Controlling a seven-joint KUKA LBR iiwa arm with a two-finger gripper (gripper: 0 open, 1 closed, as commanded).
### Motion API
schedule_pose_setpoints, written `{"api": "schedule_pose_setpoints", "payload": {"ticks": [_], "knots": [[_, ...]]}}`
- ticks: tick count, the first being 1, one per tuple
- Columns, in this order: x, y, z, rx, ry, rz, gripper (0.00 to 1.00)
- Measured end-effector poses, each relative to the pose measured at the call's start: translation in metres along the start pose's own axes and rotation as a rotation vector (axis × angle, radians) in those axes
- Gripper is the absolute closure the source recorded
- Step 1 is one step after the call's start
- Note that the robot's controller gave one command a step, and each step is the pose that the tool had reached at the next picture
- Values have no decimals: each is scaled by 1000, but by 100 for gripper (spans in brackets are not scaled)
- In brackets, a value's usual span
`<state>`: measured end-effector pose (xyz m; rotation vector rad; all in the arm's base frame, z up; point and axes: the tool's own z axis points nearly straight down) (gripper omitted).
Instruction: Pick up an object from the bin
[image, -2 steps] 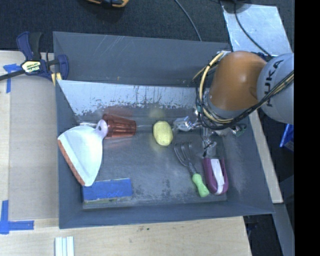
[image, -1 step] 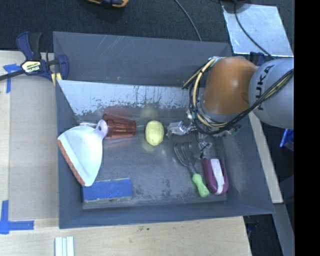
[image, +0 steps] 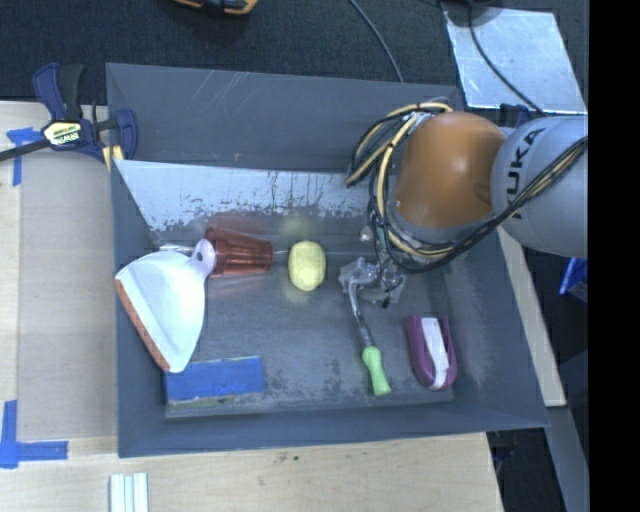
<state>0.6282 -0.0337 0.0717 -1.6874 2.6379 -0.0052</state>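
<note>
My gripper (image: 372, 280) hangs low in the right half of the bin, under the orange wrist cover. Just below it lies a thin tool with a metal shaft and a green handle (image: 375, 368), and the shaft's upper end reaches up to the gripper. Whether the gripper touches the shaft I cannot tell. A yellow lemon-shaped thing (image: 306, 266) lies a little to the gripper's left. A purple and white oval object (image: 430, 352) rests to its lower right, beside the green handle.
A red see-through cup (image: 238, 254) lies on its side left of the yellow thing. A white scoop with an orange edge (image: 170, 300) leans at the bin's left wall. A blue flat block (image: 215, 380) sits by the front wall.
</note>
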Motion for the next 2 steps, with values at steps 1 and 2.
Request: {"api": "schedule_pose_setpoints", "payload": {"ticks": [1,2], "knots": [[0,0,0,0,0,1,100],[1,3,-24,-12,4,2,100]]}}
